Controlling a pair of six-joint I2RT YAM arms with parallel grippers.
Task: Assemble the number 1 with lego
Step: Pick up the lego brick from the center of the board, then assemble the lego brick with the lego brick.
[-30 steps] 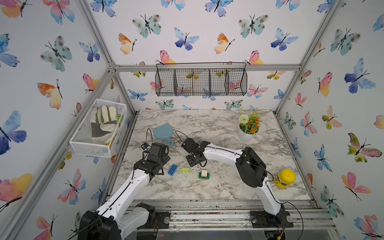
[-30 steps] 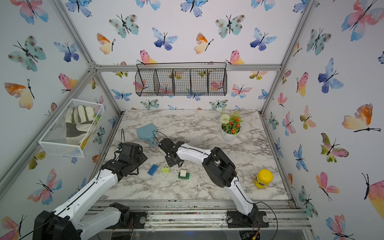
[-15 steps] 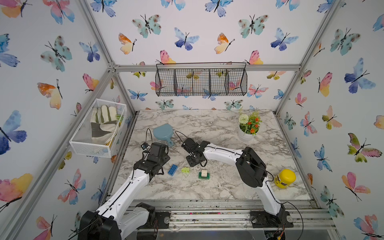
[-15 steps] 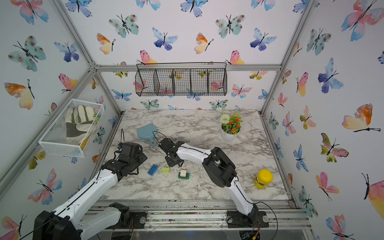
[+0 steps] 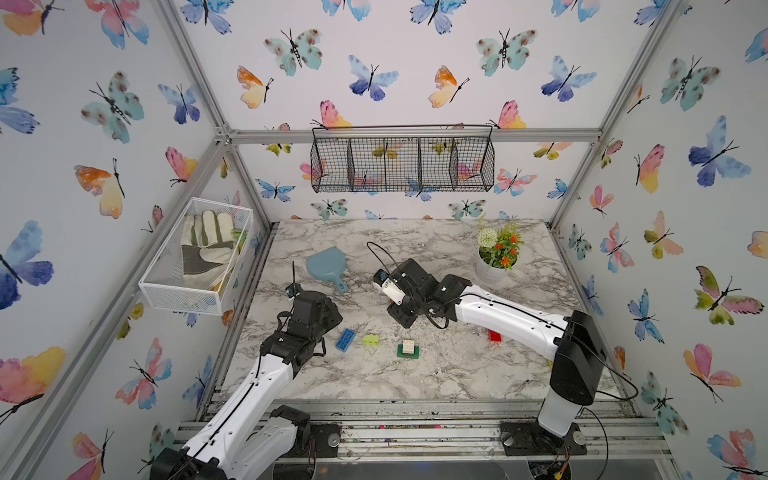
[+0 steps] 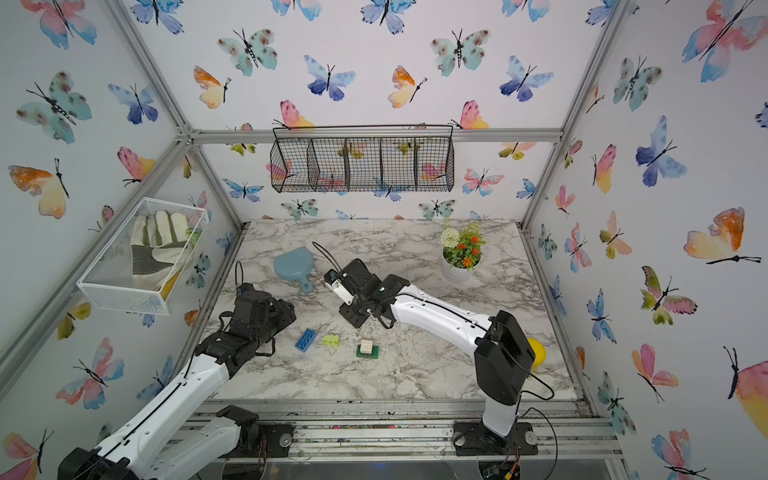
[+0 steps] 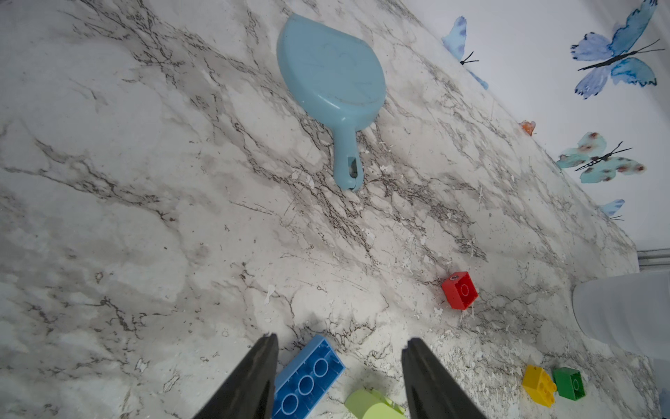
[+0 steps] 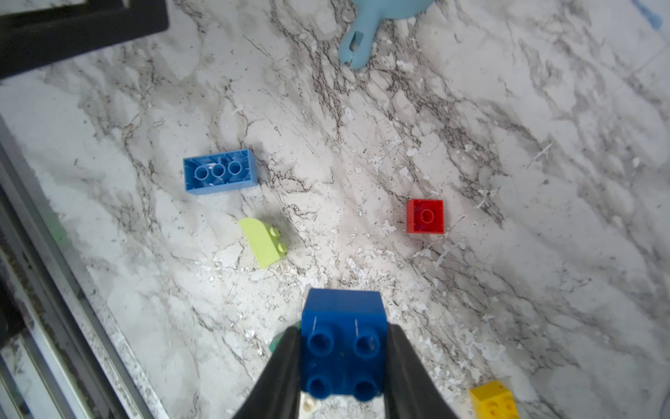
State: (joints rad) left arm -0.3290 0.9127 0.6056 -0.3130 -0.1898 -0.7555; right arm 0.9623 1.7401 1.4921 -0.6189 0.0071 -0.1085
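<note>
Marble-patterned tabletop (image 5: 415,386) inside a booth papered with watercolour butterflies, seen from above in both top views, with two white-and-black robot arms reaching in from the near edge.

Right arm (image 5: 507,318) stretched toward the middle of the tabletop, right jaws closed on a dark blue square brick (image 8: 343,344), pressing on two opposite sides, four studs facing the wrist camera. Slivers of green and white showing from behind the held brick in the right wrist view; impossible to tell whether touching.

Just in front of the right jaws in both top views: a white square brick (image 5: 407,345) stacked on a green base brick (image 5: 405,354).

Left arm (image 5: 266,374) at the near left, left jaws open and empty, hovering low. Between the spread jaws in the left wrist view, lying on the marble: a light blue oblong brick (image 7: 308,377), hollow underside up, and beside it a lime brick (image 7: 373,404) with one curved face. Same pair in a top view, light blue oblong brick (image 6: 306,340) to the left, lime brick (image 6: 331,340) between it and the stack.

Red square brick (image 8: 425,216) underside up, alone on bare marble, well apart from the lime brick. Yellow brick (image 7: 539,384) and green square brick (image 7: 569,382) side by side, nearly touching.

Farther back: pale blue scoop (image 5: 328,266) lying flat, handle toward the bricks; white pot of flowers (image 5: 496,257) at the back right. Black wire basket (image 5: 403,160) on the back wall; white mesh basket (image 5: 166,291) on the left wall holding a work glove (image 5: 205,249)
</note>
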